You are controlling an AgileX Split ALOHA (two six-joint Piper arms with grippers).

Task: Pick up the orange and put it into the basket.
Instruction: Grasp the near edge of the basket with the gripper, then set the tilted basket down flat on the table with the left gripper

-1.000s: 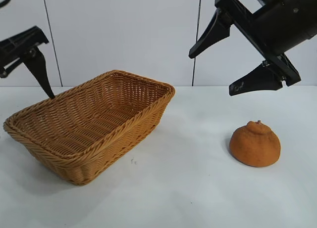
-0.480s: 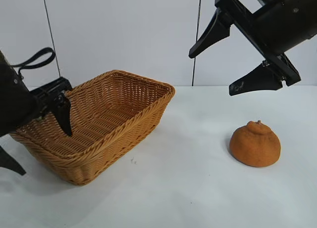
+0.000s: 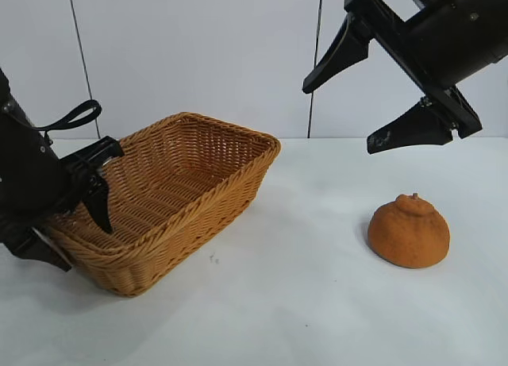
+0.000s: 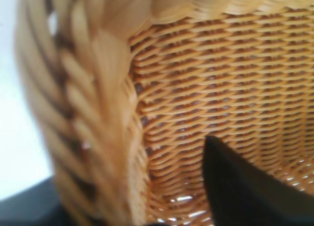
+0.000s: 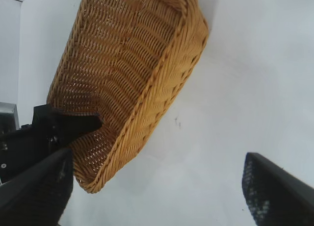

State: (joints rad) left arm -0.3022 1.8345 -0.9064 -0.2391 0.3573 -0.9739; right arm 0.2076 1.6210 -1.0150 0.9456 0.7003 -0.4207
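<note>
The orange (image 3: 409,231) sits on the white table at the right, free of both grippers. The wicker basket (image 3: 230,156) stands at the left-centre. My left gripper (image 3: 83,243) is open and straddles the basket's left end rim: one finger (image 3: 101,211) is inside and the other is outside. The left wrist view shows the braided rim (image 4: 93,118) close up and the inner finger (image 4: 240,187) over the weave. My right gripper (image 3: 339,118) is open and empty, high above the table between basket and orange. The right wrist view shows the basket (image 5: 127,74) but not the orange.
The white tabletop (image 3: 302,302) lies between the basket and the orange. A white panelled wall (image 3: 198,56) stands behind the table. The left arm (image 5: 34,138) shows at the basket's end in the right wrist view.
My left arm has come down from behind the basket's left end and now straddles that end's rim. The right arm and the orange have not moved.
</note>
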